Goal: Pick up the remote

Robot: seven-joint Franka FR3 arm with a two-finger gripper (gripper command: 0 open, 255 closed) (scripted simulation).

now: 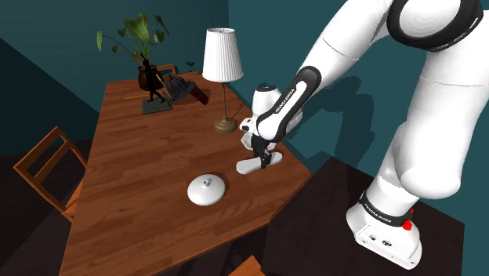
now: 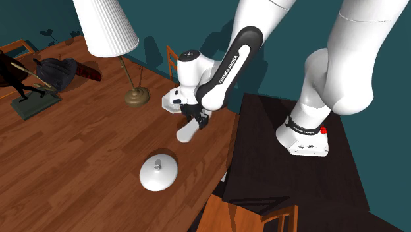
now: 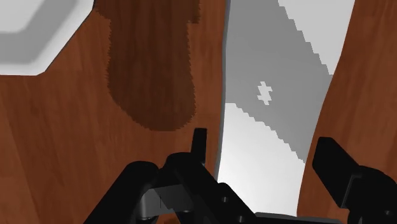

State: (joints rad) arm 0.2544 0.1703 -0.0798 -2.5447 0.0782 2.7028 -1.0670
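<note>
Shoulder view: the white remote (image 1: 252, 165) lies flat on the wooden bench (image 1: 133, 188), near the lamp (image 1: 223, 63), on the side of its base facing the stand. The jaws reach down over the remote. A white round lid (image 1: 207, 189) lies farther from the lamp.

Second exterior view: the remote (image 2: 187, 132) sits between the lamp (image 2: 136, 96) and the bench edge.

Wrist view: the jaws are spread, one finger (image 3: 331, 159) on either side of the remote (image 3: 273, 108). Whether they touch it cannot be told.
</note>
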